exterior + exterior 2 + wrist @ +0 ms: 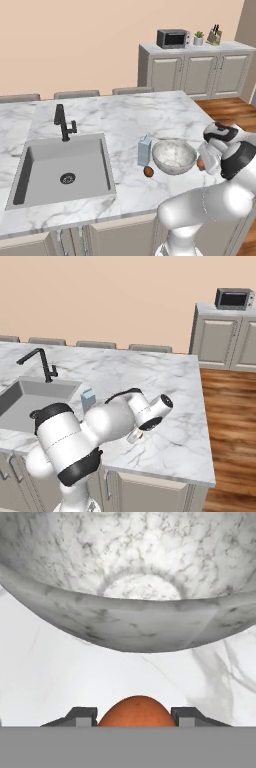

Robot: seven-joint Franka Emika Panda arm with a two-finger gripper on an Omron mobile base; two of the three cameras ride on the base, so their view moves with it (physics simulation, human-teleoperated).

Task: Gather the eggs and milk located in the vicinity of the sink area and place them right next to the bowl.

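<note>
Gripping the orange-brown egg beside the bowl

From the left, my gripper [202, 163] is pinching the orange-brown egg [200, 163] just right of the bowl [174, 156]; milk carton [144, 150] and brown egg [148, 171] beyond. Hand view: egg [137, 711] between fingertips [82, 716], bowl [135, 619] ahead.

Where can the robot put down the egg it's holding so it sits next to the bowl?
Bare marble lies right of the bowl, under the pincer and its egg. The bowl's left is crowded by the milk and the brown egg.

Arm folded low, gripper [137, 714] clamped

Elbow bent, wrist turned down; fingers [82, 716] pinch an orange-brown egg [137, 712], apparently just above the counter.
</note>
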